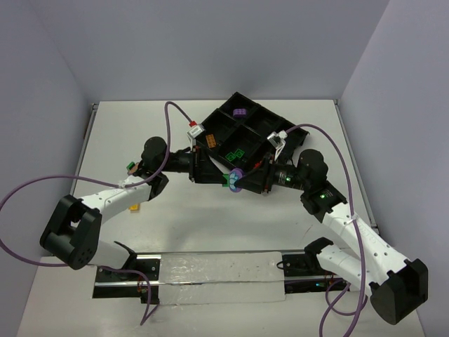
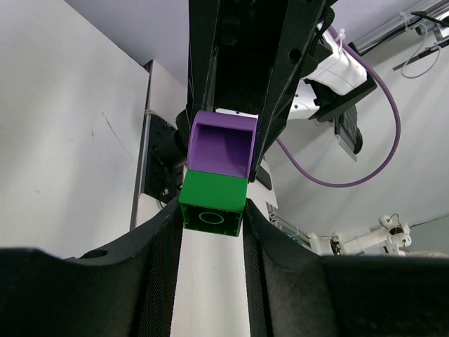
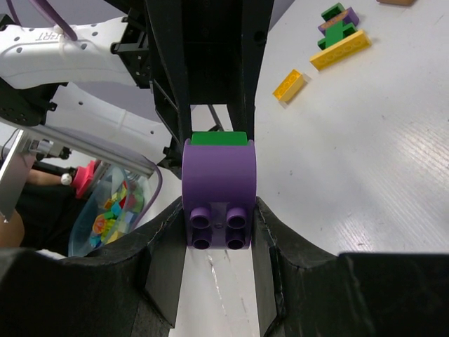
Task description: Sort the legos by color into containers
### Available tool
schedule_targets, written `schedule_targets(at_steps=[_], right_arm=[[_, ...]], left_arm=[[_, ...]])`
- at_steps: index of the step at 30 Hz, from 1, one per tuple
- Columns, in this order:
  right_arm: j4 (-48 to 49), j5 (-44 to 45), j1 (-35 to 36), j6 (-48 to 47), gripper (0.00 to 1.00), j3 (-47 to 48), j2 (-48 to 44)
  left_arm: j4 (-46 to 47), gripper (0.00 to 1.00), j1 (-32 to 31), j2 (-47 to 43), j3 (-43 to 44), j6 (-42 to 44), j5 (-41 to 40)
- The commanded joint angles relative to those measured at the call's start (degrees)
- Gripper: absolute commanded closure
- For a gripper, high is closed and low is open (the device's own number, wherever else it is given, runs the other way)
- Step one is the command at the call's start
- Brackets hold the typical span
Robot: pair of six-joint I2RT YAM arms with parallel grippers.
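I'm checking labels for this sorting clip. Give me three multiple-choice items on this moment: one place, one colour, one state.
1. Where is the purple brick? A in the tray; B between the two grippers; C nowhere in view.
2. What colour brick sits between the left gripper's fingers? A red; B yellow; C green.
3. The right gripper is: A shut on the purple brick; B open, empty; C out of view.
Key: B, the top view shows it between them; C, the green brick sits there; A, fingers press its sides.
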Motion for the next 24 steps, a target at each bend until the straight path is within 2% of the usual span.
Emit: schedule_targets(at_steps=[1,8,11,13,15,18,24], right_arm=[[-2.2,3.2,0.1,-3.0,1.0,2.3,-1.4],[-10.0,6.2,-3.2,-6.9,1.0,4.1,-3.7],[-11.4,6.4,-4.2,-7.8,1.0,4.7,-3.9],[-13.9,9.2,-4.5,-8.6,1.0,5.7,-3.8],[-15.9,12.8,-4.7,-9.0,1.0,6.9,-3.9],[-20.5,23.6,-4.7,-9.2,1.0,8.9,-4.7],[-27.7,35.1,-4.8,-10.0,1.0,11.8,-7.3]], left_arm=[[-2.9,1.0,0.2,-1.8,2.6,4.5,-0.9],[-6.1,1.0,6.9,-3.9,-0.4,3.8,-3.7],[-5.2,1.0,7.6,-3.8,-0.7,3.1,-4.2],[-8.5,1.0,7.7,-2.6,1.1,4.1,-6.5],[-12.7,1.0,7.7,-0.5,4.7,6.0,-9.9],[-22.2,1.0,7.3,3.8,10.5,8.7,-15.8],[-41.2,1.0,3.5,16.2,28.4,18.4,-35.0]])
